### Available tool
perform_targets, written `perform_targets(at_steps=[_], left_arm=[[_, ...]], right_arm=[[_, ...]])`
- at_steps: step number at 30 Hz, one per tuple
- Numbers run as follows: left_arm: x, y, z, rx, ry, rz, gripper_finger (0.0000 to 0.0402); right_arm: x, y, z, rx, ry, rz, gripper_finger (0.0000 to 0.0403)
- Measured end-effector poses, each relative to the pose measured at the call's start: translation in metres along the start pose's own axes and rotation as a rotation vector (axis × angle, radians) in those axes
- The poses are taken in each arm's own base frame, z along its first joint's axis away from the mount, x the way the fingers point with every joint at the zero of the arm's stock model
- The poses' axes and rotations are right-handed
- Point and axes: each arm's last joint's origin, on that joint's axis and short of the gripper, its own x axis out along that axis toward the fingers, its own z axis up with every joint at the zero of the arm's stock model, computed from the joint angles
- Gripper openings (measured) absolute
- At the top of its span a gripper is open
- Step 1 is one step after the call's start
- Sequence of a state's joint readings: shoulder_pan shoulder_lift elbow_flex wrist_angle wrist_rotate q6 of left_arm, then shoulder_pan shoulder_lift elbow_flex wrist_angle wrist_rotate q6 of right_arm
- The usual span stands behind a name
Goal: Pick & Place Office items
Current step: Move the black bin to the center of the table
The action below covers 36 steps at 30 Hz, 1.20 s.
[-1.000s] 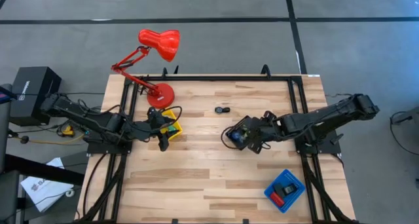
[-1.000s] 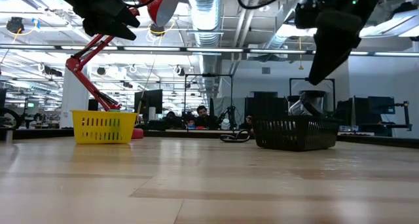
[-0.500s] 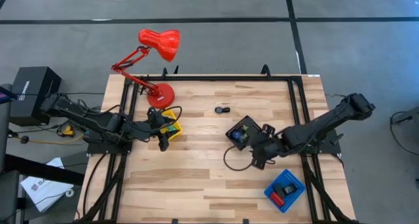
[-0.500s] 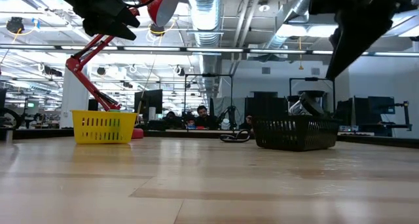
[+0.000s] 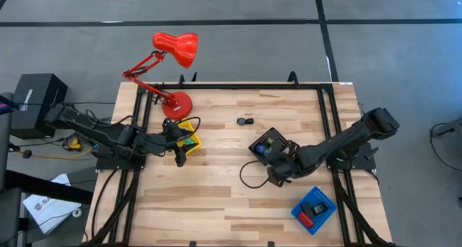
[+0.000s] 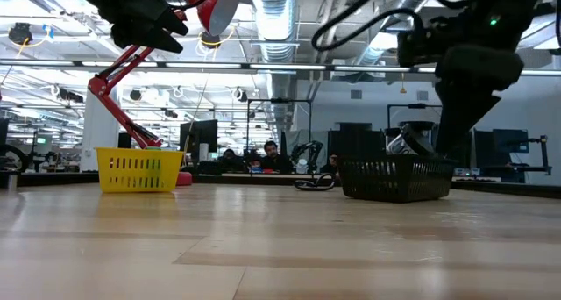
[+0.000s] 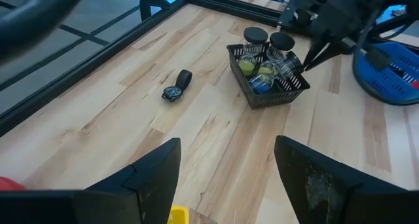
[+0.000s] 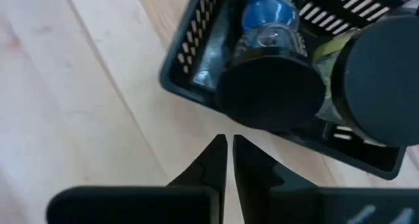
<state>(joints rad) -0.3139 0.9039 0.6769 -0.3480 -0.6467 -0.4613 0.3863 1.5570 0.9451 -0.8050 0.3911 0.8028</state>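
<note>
The black mesh tray sits right of the worktop's middle, packed with black-lidded jars and blue and green pieces. A small black item lies apart, toward the lamp. The right tool hangs just beside the tray's wall, fingers pinched together on nothing (so it could knock the tray askew). The left tool gapes empty over the yellow tray.

I see a pale wood-plank table with streaked grain. The desk lamp is bright red. One tray is yellow, another tray blue, and the slotted basket black, holding black-lidded jars with green and blue contents.
</note>
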Motion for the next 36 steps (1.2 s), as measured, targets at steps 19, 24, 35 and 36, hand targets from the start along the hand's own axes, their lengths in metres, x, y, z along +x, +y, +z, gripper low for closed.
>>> perform_targets(at_steps=[19, 24, 35, 36], left_arm=[[0.108, -0.015, -0.025, -0.14, -0.077, -0.129, 0.0241], [0.167, -0.016, -0.031, -0.101, 0.028, -0.057, 0.0241], [0.208, -0.053, -0.025, 0.314, 0.04, -0.228, 0.0241], [0.208, -0.056, -0.025, 0.375, 0.031, -0.246, 0.0241]], right_arm=[[0.0, -0.005, 0.003, -0.032, 0.019, 0.015, 0.0001], [0.0, -0.004, 0.003, -0.036, 0.018, 0.016, 0.0], [-0.006, -0.005, 0.006, -0.033, 0.004, 0.031, 0.0], [-0.008, -0.003, 0.008, -0.028, -0.005, 0.04, 0.0]])
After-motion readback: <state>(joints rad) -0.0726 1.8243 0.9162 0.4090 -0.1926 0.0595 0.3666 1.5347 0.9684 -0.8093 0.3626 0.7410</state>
